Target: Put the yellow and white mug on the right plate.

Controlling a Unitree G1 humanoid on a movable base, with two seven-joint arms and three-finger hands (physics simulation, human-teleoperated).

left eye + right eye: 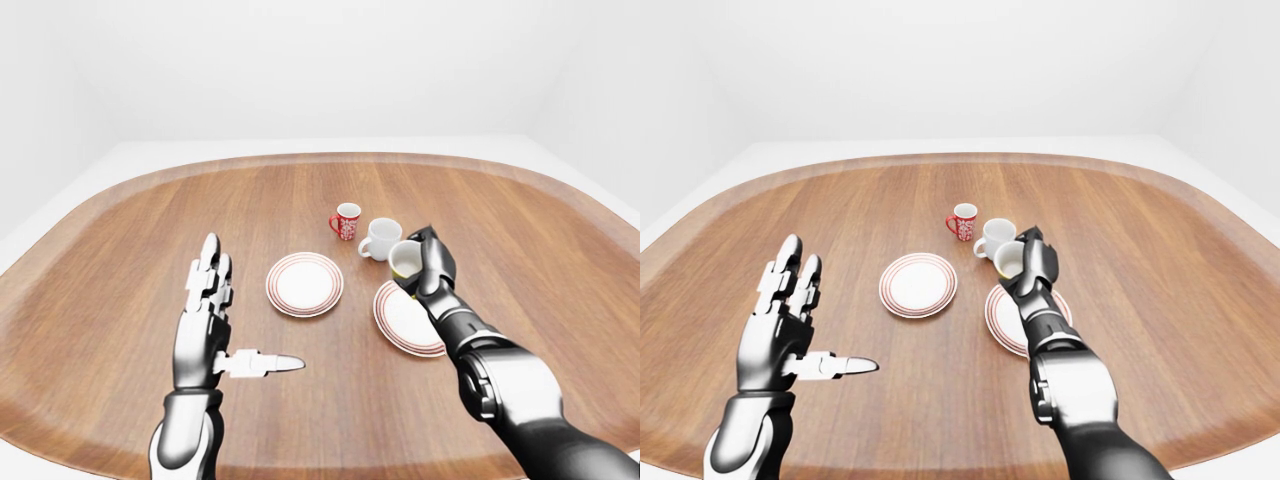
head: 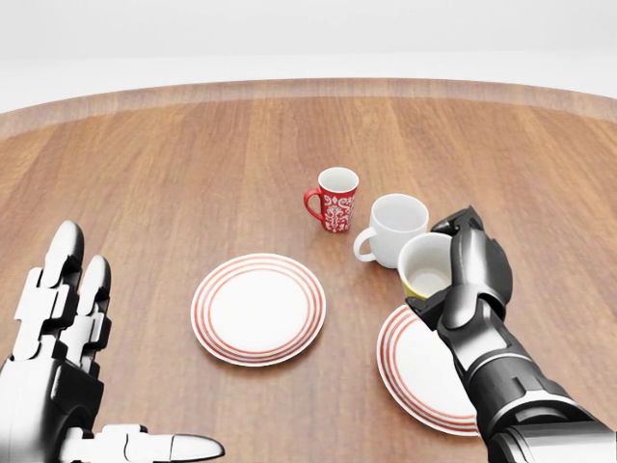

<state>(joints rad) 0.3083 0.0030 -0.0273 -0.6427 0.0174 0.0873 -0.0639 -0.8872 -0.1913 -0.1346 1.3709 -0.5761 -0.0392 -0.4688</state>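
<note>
Yellow and white round mug (image 2: 426, 264) held in dark metal right hand (image 2: 463, 280), fingers closed round it, tipped, above top edge of right red-ringed white plate (image 2: 424, 371).

Left hand (image 2: 58, 328) kept wide open, empty.

If let go early, mug could be dropped off plate's rim, or plain white mug (image 2: 390, 230) just beyond plate could be bumped.

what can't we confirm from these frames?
- Whether the yellow and white mug touches the right plate or hangs above it: no view settles the gap.
- The mug's handle: hidden by the right hand in every view.
- Right part of the right plate: covered by the right forearm in the head view.
- Left hand: wrist cut off by the head view's bottom edge.
</note>
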